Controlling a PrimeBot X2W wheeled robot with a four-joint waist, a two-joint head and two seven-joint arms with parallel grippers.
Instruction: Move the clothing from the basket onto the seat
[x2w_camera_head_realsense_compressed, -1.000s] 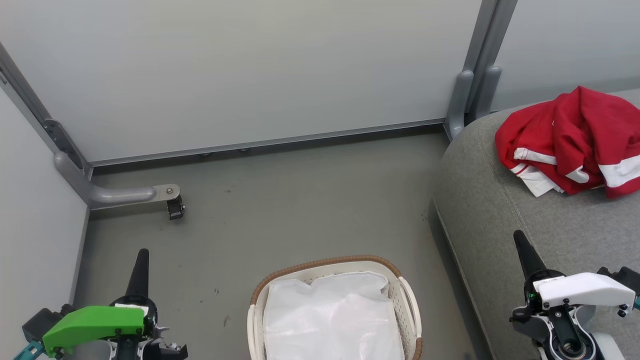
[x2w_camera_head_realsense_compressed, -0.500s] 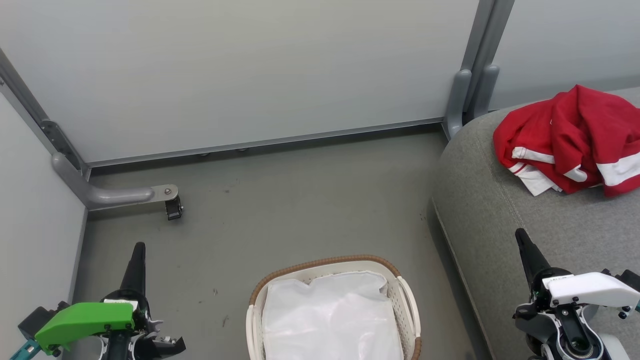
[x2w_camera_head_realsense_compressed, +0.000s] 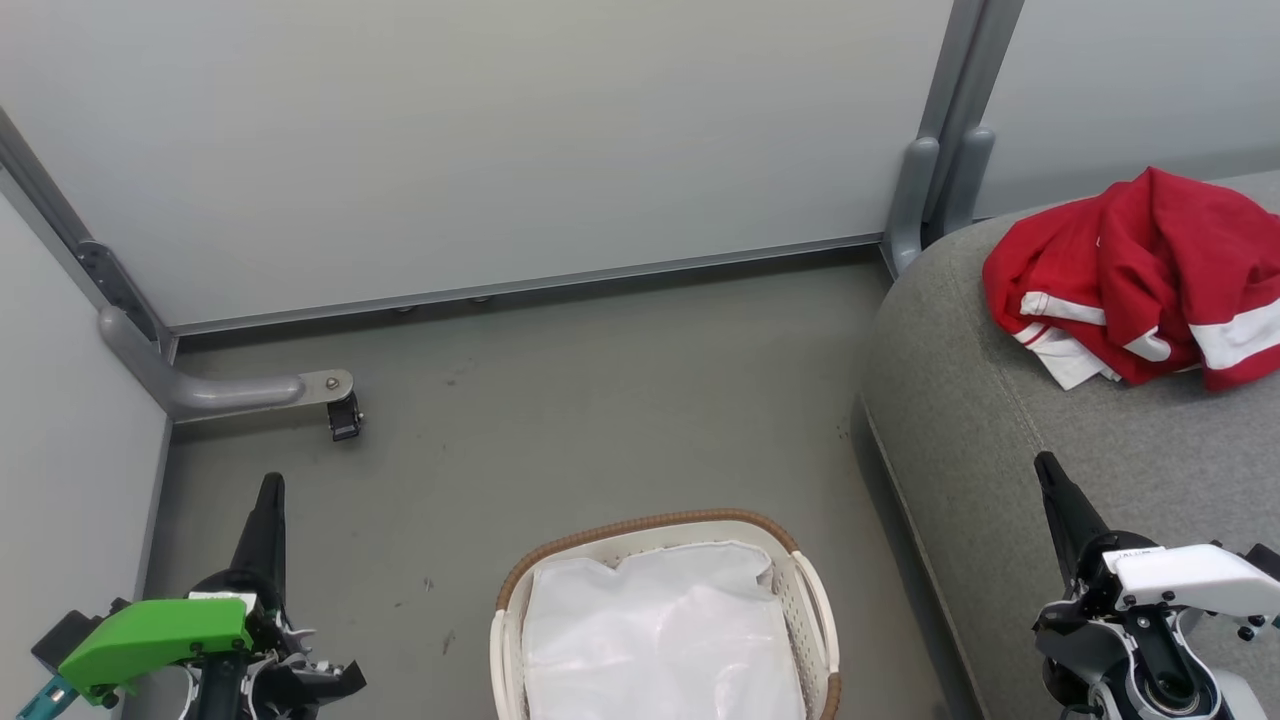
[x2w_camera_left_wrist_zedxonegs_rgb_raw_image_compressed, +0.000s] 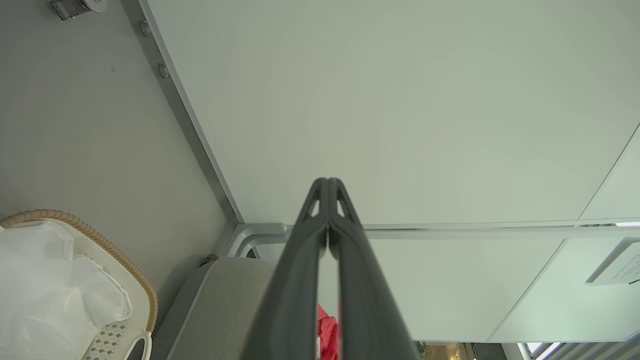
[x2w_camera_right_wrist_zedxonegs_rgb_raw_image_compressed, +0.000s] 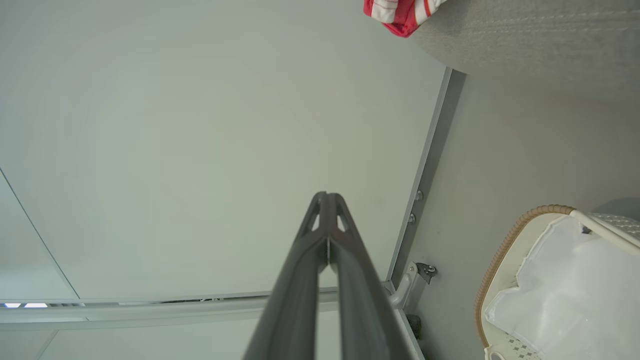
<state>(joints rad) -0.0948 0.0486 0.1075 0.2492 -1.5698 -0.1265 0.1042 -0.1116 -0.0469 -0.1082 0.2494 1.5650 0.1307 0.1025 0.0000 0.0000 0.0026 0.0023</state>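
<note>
- Left tool (x2w_camera_head_realsense_compressed: 270, 488): fingers pressed fully together, gripping nothing and touching nothing, poised above the floor (x2w_camera_head_realsense_compressed: 600, 400).
- Right tool (x2w_camera_head_realsense_compressed: 1047, 468): fingers also pressed together and empty, seen against the near part of the seat (x2w_camera_head_realsense_compressed: 960, 400).
- Clothing (x2w_camera_head_realsense_compressed: 1130, 270): heaped on the seat, beyond the right tool and apart from it.
- Basket (x2w_camera_head_realsense_compressed: 650, 525): on the floor between the two tools, with its white liner (x2w_camera_head_realsense_compressed: 660, 640) inside.

- clothing (x2w_camera_head_realsense_compressed: 1130, 260), at two o'clock: red with white stripes and panels.
- seat (x2w_camera_head_realsense_compressed: 960, 420): grey fabric.
- basket (x2w_camera_head_realsense_compressed: 650, 524), at six o'clock: white, diamond-perforated sides, brown woven rim.
- liner (x2w_camera_head_realsense_compressed: 660, 640): plain white.
- left gripper (x2w_camera_head_realsense_compressed: 270, 482): dark fingers, green cover.
- right gripper (x2w_camera_head_realsense_compressed: 1044, 460): dark fingers, white cover.
</note>
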